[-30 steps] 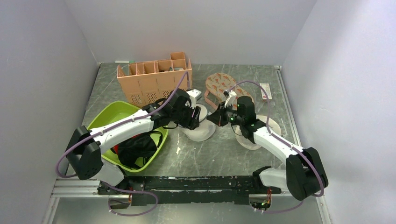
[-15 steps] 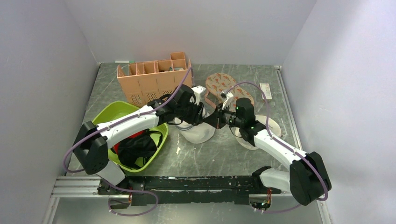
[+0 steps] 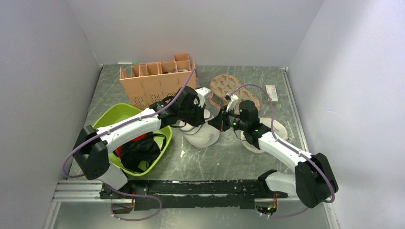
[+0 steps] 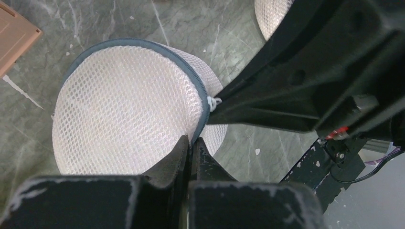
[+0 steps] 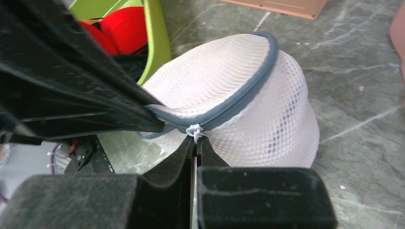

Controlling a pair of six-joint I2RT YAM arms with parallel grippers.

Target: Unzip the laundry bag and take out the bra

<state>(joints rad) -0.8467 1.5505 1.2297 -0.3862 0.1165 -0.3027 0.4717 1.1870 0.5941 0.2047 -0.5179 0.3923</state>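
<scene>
Currently on the unzip step, with both arms on the laundry bag [image 3: 204, 137]. It sits on the desk [image 3: 229, 162] at the centre of the top view, between the green basin [image 3: 111, 120] at left of frame and a second mesh bag [image 3: 281, 129] at right.

Left gripper [image 4: 191, 141]: jaws closed on the bag's rim, pinching mesh and the grey zip band [image 4: 188, 71] at lower middle of the left wrist view.

Right gripper [image 5: 195, 141]: jaws closed on the small white pull tab [image 5: 193, 129] at the centre of the right wrist view. The two grasps are just beside each other on the rim.

Bra: not visible. The mesh hides the contents, so I assume it is inside. The zip looks shut along the stretch I can see.

Notes for doing this step well:
- The left arm is the anchor. Hold firm and low so the drum does not lift or spin.
- Draw the tab along the band, following the rim's curve, not straight outward. An outward pull would likely just drag the soft bag.
- I cannot tell which way the slider runs, so start gently and watch for the band parting.
- The tab is tiny and slip risk is real, so go slowly.
- The arms are crowded, so the right should travel away from the left.
- Open far enough round for the padded cups to pass.
</scene>
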